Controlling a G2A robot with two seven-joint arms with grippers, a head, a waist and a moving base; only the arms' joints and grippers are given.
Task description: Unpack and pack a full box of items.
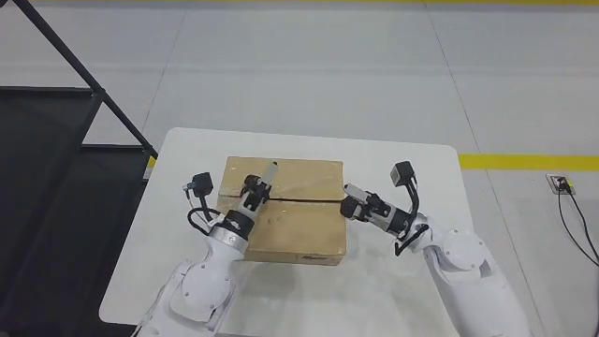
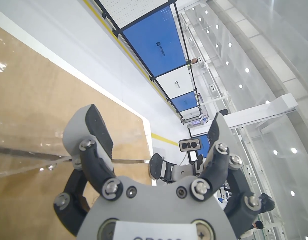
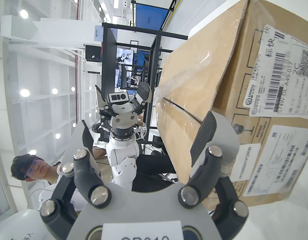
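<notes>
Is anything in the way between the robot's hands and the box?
No, nothing visible. The left gripper is over the box and the right gripper is at its side, both open. Clear tape lies across one shut flap, not along the seam.

The box [image 1: 285, 208] is plain brown cardboard with white labels [image 3: 283, 76] bearing black barcodes, the table [image 1: 318, 290] is white, the left gripper [image 2: 155, 121] and right gripper [image 3: 145, 128] are grey with black pads [image 2: 99, 128], and the floor line [image 1: 529, 161] is yellow.
</notes>
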